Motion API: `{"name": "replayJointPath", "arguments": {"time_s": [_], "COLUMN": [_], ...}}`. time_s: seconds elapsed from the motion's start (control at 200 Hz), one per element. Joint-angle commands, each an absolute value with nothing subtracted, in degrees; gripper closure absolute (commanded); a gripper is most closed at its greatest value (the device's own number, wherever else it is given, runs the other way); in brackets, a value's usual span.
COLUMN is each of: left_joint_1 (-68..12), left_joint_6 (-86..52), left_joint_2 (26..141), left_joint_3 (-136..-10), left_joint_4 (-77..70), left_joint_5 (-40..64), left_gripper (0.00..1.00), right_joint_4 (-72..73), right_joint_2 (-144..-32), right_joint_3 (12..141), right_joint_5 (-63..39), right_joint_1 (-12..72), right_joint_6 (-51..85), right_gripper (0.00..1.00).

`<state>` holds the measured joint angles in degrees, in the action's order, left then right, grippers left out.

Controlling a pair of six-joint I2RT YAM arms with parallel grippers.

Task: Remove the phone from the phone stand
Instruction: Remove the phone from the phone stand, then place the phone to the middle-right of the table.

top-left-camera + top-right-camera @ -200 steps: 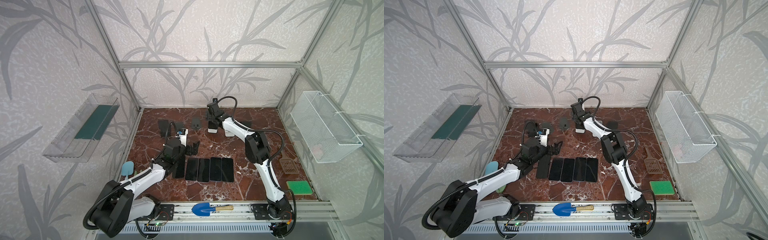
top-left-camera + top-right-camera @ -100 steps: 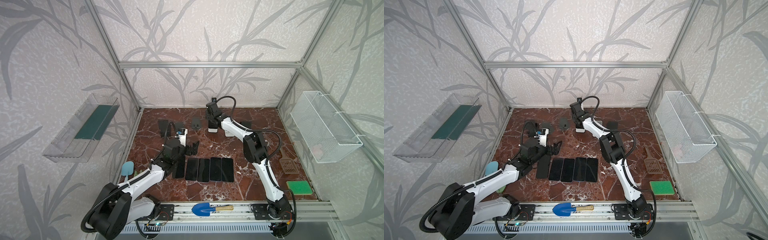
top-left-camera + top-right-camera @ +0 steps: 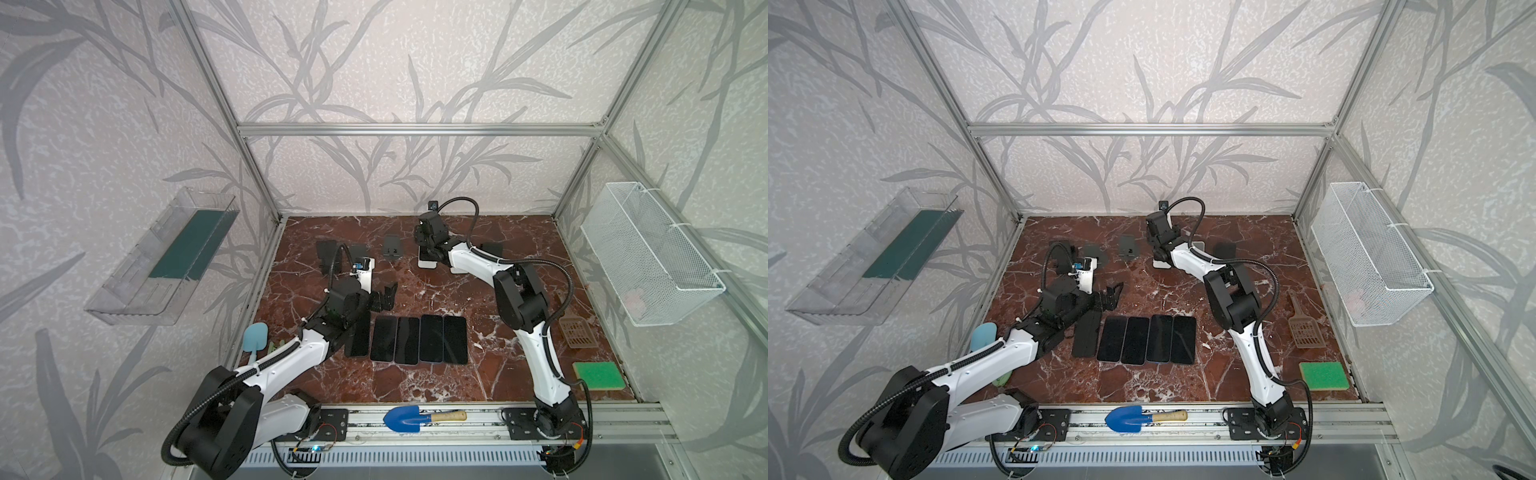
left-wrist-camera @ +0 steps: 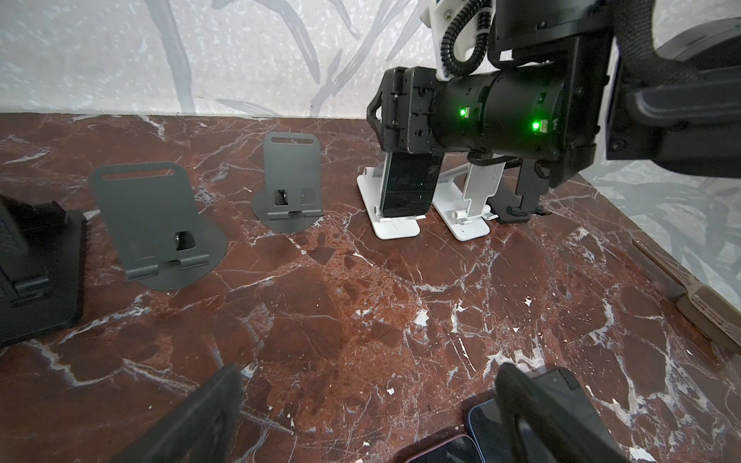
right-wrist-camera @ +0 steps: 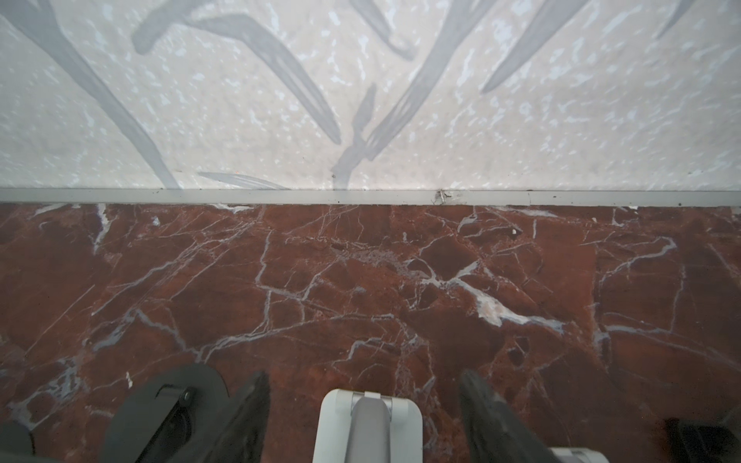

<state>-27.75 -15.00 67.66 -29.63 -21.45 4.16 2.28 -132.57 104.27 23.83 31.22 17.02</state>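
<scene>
A dark phone (image 4: 405, 188) leans upright on a white phone stand (image 4: 395, 228) at the back of the marble table. My right gripper (image 3: 428, 253) comes down over the phone's top, and its fingers hug the upper edges. In the right wrist view my right gripper (image 5: 363, 375) straddles the stand's white back (image 5: 367, 421), and the phone itself is hidden. In both top views the arm covers the phone's upper part, and only its lower end and the stand's base (image 3: 1160, 264) show. My left gripper (image 3: 384, 297) hovers open and empty over bare marble left of centre.
Several phones lie flat in a row (image 3: 417, 345) mid-table. Empty stands line the back: two grey (image 4: 290, 188) (image 4: 156, 224), one white (image 4: 469, 208), two black (image 4: 36, 272). A green sponge (image 3: 598, 374) and a scoop (image 3: 575, 330) lie right, a blue trowel (image 3: 401, 417) in front.
The right gripper has stayed about where it was over the white stand, and its fingers have drawn in on the phone. The left arm has held still.
</scene>
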Motion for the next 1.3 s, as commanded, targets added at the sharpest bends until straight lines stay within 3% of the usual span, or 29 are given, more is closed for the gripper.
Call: {"name": "replayJointPath", "arguments": {"time_s": [0.0,0.715,1.025,1.295], "left_joint_1": [-27.92,-27.96,-28.04,-28.02], "left_joint_6": [-14.24,-14.34,-14.52,-14.60], "left_joint_2": [67.06,67.32,67.59,66.36], "left_joint_3": [-30.12,-30.85,-30.44,-28.81], "left_joint_4": [-22.54,-23.50,-25.71,-29.83], "left_joint_5": [3.79,3.37,3.69,4.19], "left_gripper": [0.02,0.02,0.03,0.04], "right_joint_4": [4.61,4.47,2.16,-4.64], "right_joint_2": [-128.14,-114.35,-98.16,-77.60], "right_joint_3": [102.40,96.48,80.42,60.78], "right_joint_5": [22.64,20.00,15.55,14.76], "right_joint_1": [31.07,32.67,33.51,33.61], "right_joint_6": [14.78,13.37,15.62,18.65], "right_gripper": [0.43,0.46,0.46,0.46]}}
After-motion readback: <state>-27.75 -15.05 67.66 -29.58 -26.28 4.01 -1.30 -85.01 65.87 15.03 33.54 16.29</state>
